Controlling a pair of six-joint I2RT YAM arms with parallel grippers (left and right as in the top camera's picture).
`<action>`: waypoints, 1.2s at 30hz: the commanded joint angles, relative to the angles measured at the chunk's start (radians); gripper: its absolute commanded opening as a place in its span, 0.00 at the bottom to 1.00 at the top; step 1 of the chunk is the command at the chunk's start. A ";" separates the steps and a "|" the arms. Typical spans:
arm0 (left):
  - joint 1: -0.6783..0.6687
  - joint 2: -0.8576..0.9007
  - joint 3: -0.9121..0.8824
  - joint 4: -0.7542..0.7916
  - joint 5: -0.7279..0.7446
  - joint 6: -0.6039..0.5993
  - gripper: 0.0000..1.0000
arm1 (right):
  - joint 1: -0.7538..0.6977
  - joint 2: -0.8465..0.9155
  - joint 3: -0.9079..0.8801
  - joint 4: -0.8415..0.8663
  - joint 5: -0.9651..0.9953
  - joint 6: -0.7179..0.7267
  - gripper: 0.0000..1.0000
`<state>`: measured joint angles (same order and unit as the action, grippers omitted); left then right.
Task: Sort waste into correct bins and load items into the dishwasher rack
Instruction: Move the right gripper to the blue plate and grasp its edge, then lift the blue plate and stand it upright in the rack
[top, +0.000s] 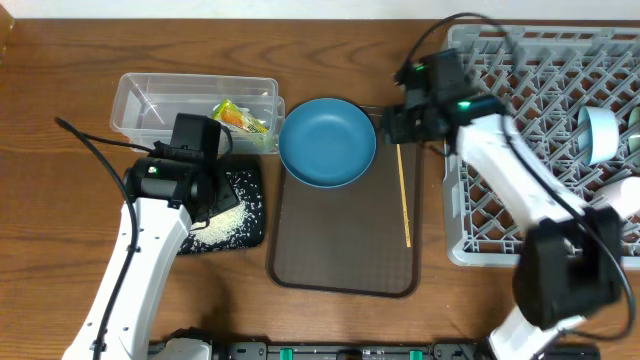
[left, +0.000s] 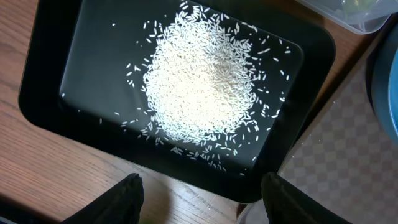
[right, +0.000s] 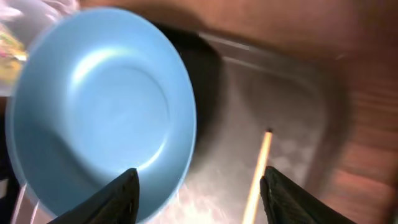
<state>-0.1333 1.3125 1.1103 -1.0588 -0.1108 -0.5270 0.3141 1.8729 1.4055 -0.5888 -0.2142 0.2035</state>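
Both grippers hung empty over the table, fingers spread wide

The left gripper (left: 202, 199) hovered above the black tray (left: 43, 93), where the rice (left: 205, 81) sat heaped (a few grains scattered around). The right gripper (right: 199, 193) was over the brown serving tray (top: 345, 250), between the blue bowl (top: 327, 142) at its top end and the wooden stick (top: 404, 195) along its right side. The snack wrapper (top: 240, 117) lay in the clear tub (top: 140, 100).

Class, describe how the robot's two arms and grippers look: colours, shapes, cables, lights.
Both arms have white tubular links joined by black joint housings. The left arm and right arm each carry small green lights and a thin black cable. The left gripper and right gripper have black, tapered fingers.
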 joint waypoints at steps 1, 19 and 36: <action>0.004 -0.005 0.006 -0.002 -0.002 -0.010 0.64 | 0.042 0.069 0.000 0.030 0.043 0.091 0.61; 0.004 -0.005 0.006 -0.002 -0.002 -0.010 0.64 | 0.069 0.152 0.000 -0.010 0.204 0.140 0.01; 0.004 -0.005 0.006 -0.002 -0.002 -0.010 0.64 | -0.035 -0.320 0.001 0.130 0.953 -0.146 0.01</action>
<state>-0.1333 1.3125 1.1103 -1.0580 -0.1112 -0.5274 0.3004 1.6245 1.3975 -0.5068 0.4072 0.1993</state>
